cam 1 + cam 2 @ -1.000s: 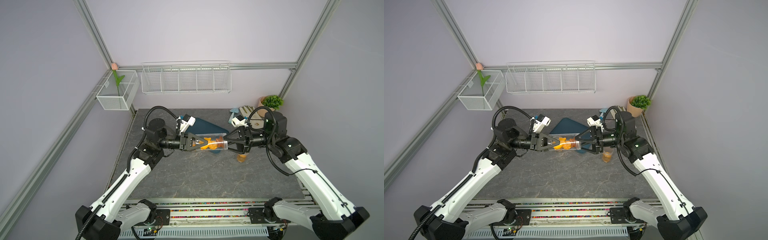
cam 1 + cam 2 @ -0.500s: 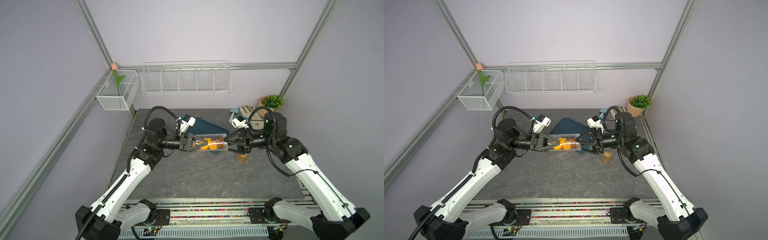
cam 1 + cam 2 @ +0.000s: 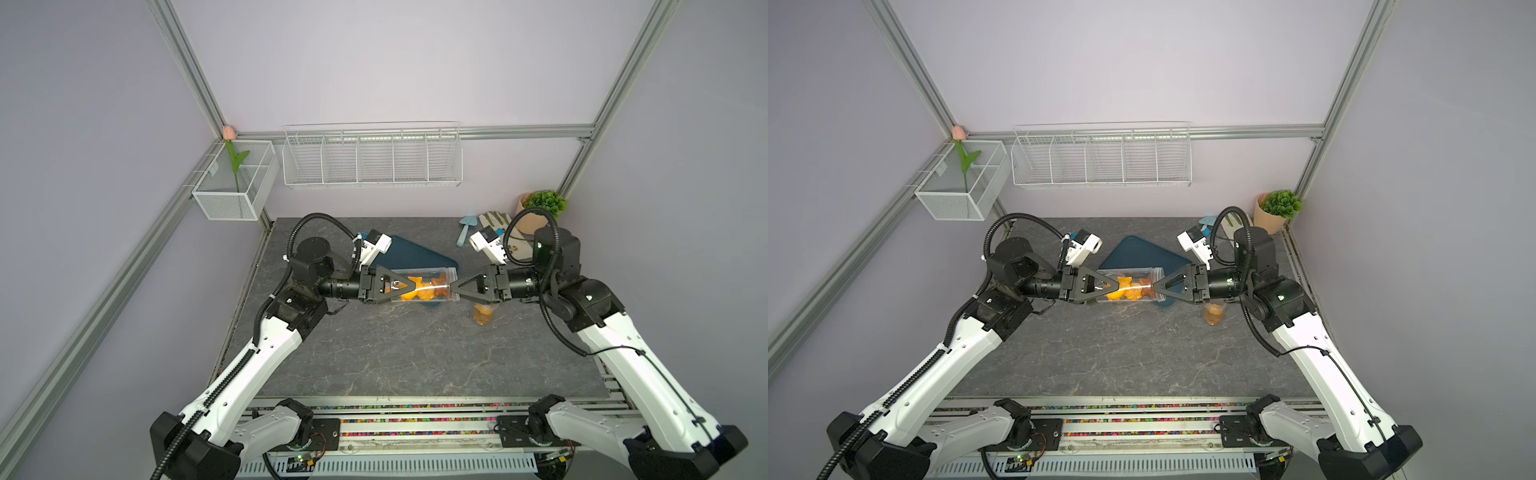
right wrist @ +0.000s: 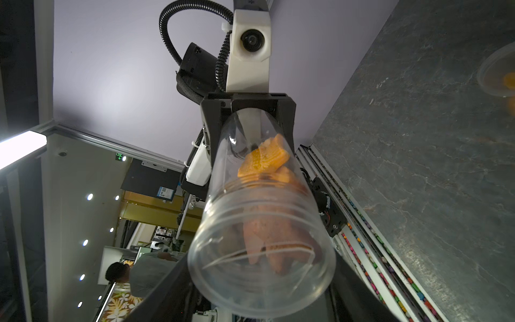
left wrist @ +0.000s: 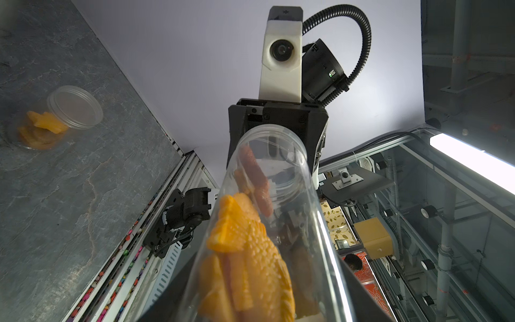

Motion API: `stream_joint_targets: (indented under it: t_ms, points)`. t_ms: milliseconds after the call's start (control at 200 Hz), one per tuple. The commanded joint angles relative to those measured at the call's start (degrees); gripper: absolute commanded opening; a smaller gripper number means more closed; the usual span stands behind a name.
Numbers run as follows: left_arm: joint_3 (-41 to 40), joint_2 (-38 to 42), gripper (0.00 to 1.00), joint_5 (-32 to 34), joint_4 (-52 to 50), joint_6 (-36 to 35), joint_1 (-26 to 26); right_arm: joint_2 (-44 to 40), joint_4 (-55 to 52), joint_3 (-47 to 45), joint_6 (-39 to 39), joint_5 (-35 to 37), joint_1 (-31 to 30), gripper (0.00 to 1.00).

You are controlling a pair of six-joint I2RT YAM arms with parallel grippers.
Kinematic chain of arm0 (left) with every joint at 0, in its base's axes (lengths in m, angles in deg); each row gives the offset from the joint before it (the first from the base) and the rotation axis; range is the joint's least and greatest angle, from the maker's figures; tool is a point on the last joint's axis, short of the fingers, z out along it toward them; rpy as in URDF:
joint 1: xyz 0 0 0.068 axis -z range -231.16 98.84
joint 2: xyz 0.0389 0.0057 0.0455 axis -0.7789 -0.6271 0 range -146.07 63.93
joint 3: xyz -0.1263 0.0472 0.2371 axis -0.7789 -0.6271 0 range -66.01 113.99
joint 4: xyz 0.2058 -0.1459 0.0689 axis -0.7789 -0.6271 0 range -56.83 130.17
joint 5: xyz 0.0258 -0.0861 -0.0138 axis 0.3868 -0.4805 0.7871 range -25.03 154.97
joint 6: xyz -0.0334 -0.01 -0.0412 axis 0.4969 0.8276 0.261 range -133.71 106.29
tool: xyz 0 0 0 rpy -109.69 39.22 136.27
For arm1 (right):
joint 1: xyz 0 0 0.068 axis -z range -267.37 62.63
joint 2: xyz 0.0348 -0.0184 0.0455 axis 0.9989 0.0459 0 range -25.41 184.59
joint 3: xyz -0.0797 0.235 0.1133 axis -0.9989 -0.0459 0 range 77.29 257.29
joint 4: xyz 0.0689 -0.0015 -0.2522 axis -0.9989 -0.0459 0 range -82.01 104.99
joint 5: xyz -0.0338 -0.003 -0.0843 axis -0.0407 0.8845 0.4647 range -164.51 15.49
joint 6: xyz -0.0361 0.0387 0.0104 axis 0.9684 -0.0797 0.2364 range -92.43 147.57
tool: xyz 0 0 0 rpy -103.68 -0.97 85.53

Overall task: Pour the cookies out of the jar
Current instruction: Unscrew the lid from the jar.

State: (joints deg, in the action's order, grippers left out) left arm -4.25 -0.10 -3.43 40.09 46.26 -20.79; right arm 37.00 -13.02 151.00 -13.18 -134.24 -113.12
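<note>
A clear jar (image 3: 419, 286) hangs on its side above the table, stretched between both arms. Orange-yellow cookies (image 3: 415, 291) and a brown one (image 5: 255, 178) lie inside it. My left gripper (image 3: 409, 286) is shut on the jar's body near its base. My right gripper (image 3: 454, 286) faces it from the other end. Its two black fingers (image 4: 359, 290) press against both sides of the clear lid (image 4: 262, 267). In the right wrist view the lid end fills the space between the fingers. Both top views show the jar (image 3: 1129, 284) level.
A second small lidded jar of orange biscuits (image 3: 483, 313) stands on the table under my right wrist. A dark blue tray (image 3: 411, 257) lies behind the held jar. A potted plant (image 3: 538, 210), gloves (image 3: 494, 219) and a blue trowel (image 3: 465, 230) sit at the back right.
My right gripper has narrowed around the jar's lid end. The left arm and the jar have stayed put.
</note>
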Motion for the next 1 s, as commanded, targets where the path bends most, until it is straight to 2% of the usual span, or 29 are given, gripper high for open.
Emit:
stream_joint_targets:
  t_ms: [0,115,660,880,995]
  points:
    - [-1.0,0.1,0.56,0.7,0.6,1.3,-0.4,-3.2,2.8,-0.8,9.0,2.0,-0.4,0.67]
    - [-1.5,0.4,0.56,0.7,0.6,1.4,-0.3,-4.5,7.4,-3.2,9.6,4.3,-0.4,0.66]
    - [-1.7,0.1,0.56,0.9,2.9,1.7,-0.5,-2.4,9.0,-3.7,5.7,3.1,-0.3,0.66]
    - [-2.9,-0.6,0.56,1.3,6.4,3.9,-0.5,-1.5,15.4,-4.3,1.1,3.5,-0.4,0.65]
    - [-3.8,-0.7,0.56,1.6,11.6,6.5,-0.6,-0.4,14.5,-2.9,1.3,3.6,-0.4,0.65]
